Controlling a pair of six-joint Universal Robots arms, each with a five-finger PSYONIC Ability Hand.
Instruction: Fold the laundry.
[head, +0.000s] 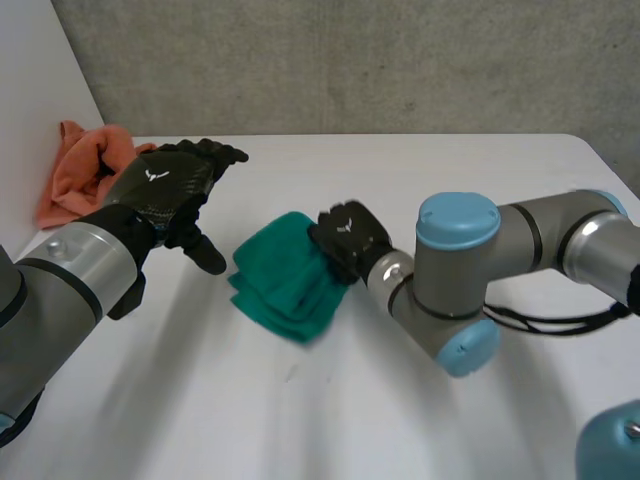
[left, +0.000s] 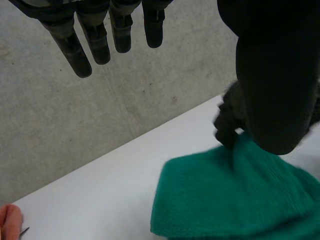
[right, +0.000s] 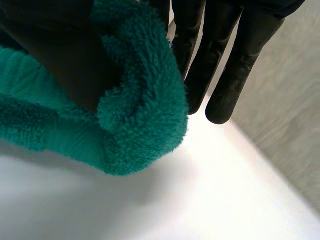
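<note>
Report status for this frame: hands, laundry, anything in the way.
Left hand open, holding nothing. Right hand pinching an edge of the green towel, which hangs in layers above the table. Orange cloth heaped far left, apart.

Two pieces of laundry: a teal-green terry cloth (head: 283, 282) folded near the middle of the white table (head: 420, 180), and a salmon-orange cloth (head: 78, 168) heaped at the table's far left edge.

The green cloth is doubled into a thick, roughly oblong pad, with its layers showing as stepped bands along the left side. It hangs clear of the table. The edge on its right is bunched, fluffy pile showing (right: 140, 105), caught between the thumb and straight fingers of the right hand (right: 60, 55). The orange cloth is a loose, crumpled, unfolded heap, well apart from the green one.
</note>
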